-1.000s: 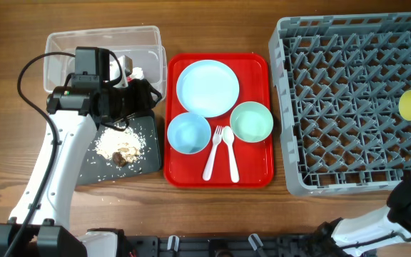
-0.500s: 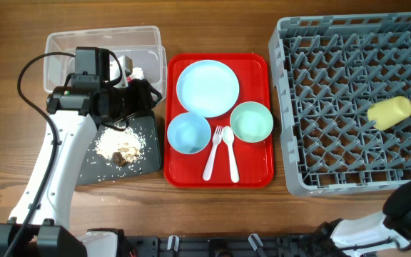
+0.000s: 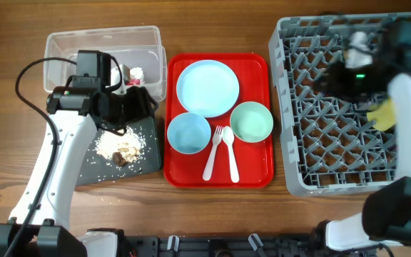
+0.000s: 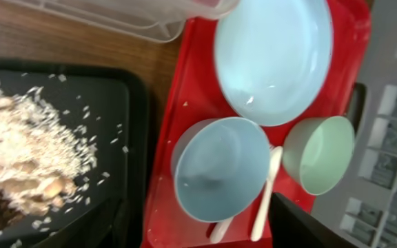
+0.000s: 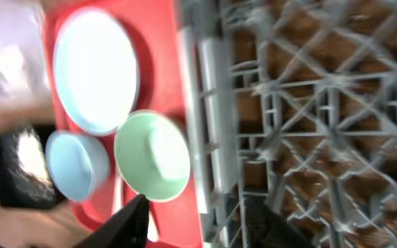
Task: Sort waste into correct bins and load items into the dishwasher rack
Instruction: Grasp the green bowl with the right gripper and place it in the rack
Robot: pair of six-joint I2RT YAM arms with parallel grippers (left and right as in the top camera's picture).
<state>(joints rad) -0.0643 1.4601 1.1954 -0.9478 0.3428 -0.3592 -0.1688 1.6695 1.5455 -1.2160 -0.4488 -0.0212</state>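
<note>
The grey dishwasher rack (image 3: 312, 143) stands at the right; the yellow cup (image 3: 382, 114) lies in it, partly under my right arm. My right gripper (image 3: 325, 77) is open and empty over the rack's left part (image 5: 309, 103), its fingertip midpoint (image 5: 198, 227) near the mint bowl (image 5: 151, 155). My left gripper (image 3: 145, 103) (image 4: 205, 234) is open and empty above the black tray (image 3: 148, 160) with food scraps (image 3: 118, 146). Plate (image 3: 207, 87), blue bowl (image 3: 188, 133), mint bowl (image 3: 251, 122), fork (image 3: 213, 151) and spoon (image 3: 230, 151) lie on the red tray. The wrapper (image 3: 135, 74) is in the clear tub (image 3: 70, 46). The tissue is there too.
The flat red serving tray (image 3: 255, 175) sits between the black tray and the rack. Loose rice grains lie scattered on the black tray (image 4: 116, 103). The left arm's cable loops over the table at the far left.
The right arm swung in from the right edge to over the rack. The yellow cup dropped from upright at the right edge and lies on its side in the rack. The left arm barely moved.
</note>
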